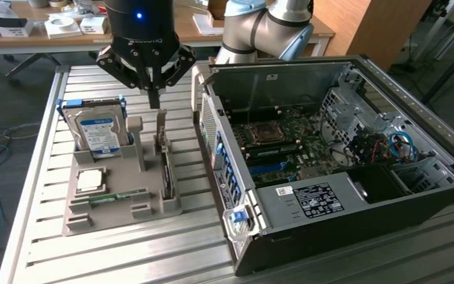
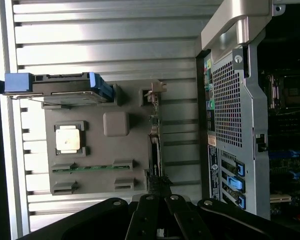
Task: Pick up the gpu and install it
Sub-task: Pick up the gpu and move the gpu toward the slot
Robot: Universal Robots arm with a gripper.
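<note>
Grey holder tray (image 1: 125,208) on slatted table (image 1: 132,251) carries the gpu (image 1: 165,160) edge-up in its slot, beside open computer case (image 1: 219,142); jaws shut, empty, just above the card.

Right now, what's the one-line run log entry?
tool: shut, empty, above gpu | gpu: on edge in tray, not installed | case: open

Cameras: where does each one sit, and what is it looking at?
Exterior view: off the arm, up high, looking down slantwise at the tray and open computer case; the arm and shut jaws show.
Wrist view: on the wrist, looking straight down at the tray; the dark jaws show.
Both share: tray, gpu, hard drive, computer case.
</note>
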